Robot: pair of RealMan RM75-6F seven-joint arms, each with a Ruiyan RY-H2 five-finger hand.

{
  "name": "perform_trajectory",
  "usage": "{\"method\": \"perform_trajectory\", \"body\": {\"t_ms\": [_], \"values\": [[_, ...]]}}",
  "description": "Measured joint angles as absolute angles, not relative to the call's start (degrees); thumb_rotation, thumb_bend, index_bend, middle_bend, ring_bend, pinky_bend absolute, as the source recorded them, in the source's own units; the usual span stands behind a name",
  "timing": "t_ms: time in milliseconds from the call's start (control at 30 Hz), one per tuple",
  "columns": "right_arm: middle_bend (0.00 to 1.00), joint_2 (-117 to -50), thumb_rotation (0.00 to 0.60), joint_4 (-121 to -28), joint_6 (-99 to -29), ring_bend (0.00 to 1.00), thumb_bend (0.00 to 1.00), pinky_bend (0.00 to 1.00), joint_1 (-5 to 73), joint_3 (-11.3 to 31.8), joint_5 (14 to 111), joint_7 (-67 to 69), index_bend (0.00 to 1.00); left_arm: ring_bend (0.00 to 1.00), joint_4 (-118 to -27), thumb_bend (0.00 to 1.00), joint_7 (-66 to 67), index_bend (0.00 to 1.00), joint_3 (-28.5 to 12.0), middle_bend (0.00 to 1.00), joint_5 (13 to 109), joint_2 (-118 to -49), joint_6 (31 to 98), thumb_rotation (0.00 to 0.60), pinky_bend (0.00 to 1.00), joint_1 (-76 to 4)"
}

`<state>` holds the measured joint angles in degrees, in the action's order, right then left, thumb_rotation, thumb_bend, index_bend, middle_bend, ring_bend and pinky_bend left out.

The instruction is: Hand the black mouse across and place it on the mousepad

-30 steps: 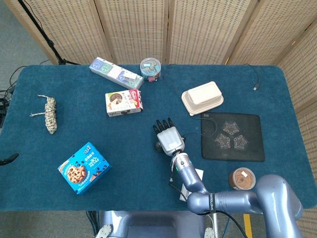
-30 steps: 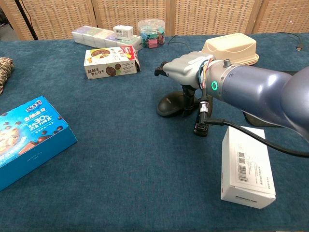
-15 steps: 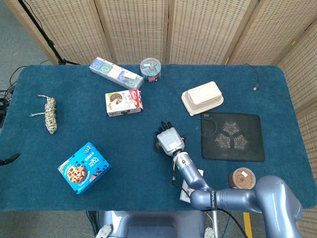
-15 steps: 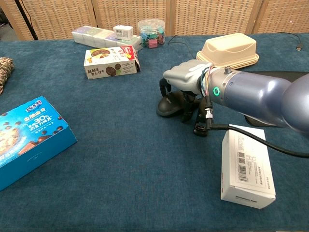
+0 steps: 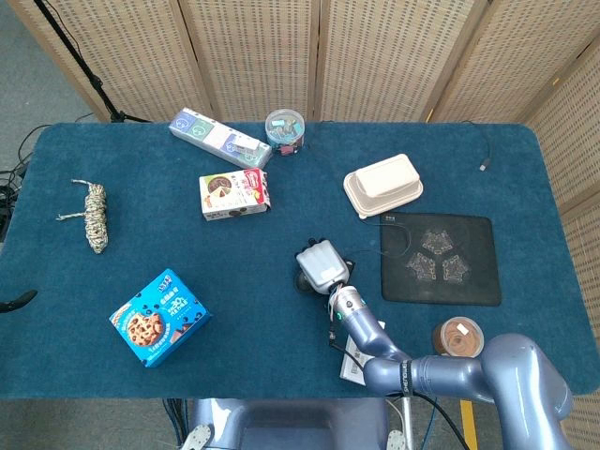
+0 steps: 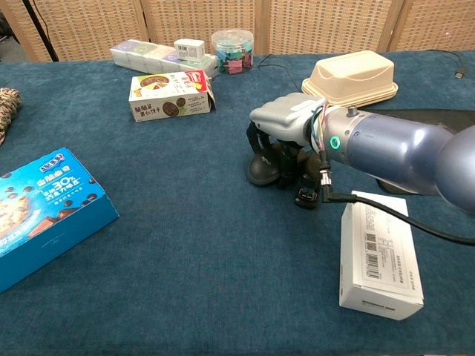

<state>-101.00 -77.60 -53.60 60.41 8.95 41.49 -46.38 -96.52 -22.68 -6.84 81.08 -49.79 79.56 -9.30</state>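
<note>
Black mouse got covered — right hand dropped from hovering spread-fingered and curled around it, apparently gripping; lift toward mousepad comes next. Left hand unseen.

- Right hand: pale grey shell on its back, black fingers.
- Forearm: glossy blue-grey, with a lit green ring.
- Coloured wires at the wrist; a black cable trails below.
</note>
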Motion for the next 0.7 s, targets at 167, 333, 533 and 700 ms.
{"method": "perform_trajectory", "body": {"t_ms": [167,333,533,700], "values": [[0.48,-100.9,0.6,-76.8,-53.3,0.3,0.3,0.41,59.8,8.2,44.9,-44.2,0.52,0.0,-96.5,0.11,-23.0,0.0,-6.7,0.0,81.4,-49.7,79.5,0.6,0.0,-9.3],[0.49,-100.0,0.6,-76.9,-53.0,0.3,0.34,0.42,59.2,7.4,50.8,-41.3,0.54,0.0,-96.5,0.1,-22.9,0.0,-6.7,0.0,81.3,-49.7,79.3,0.6,0.0,-9.3],[0.5,-96.9,0.6,-77.7,-52.1,0.3,0.36,0.42,59.6,7.3,57.5,-38.6,0.54,0.0,-96.8,0.1,-22.5,0.0,-6.6,0.0,81.5,-49.8,79.0,0.6,0.0,-9.5],[0.5,-94.1,0.6,-78.1,-51.4,0.3,0.37,0.42,61.1,8.6,58.9,-39.5,0.55,0.0,-97.0,0.1,-22.2,0.0,-6.5,0.0,81.5,-49.8,78.6,0.6,0.0,-9.6]]}}
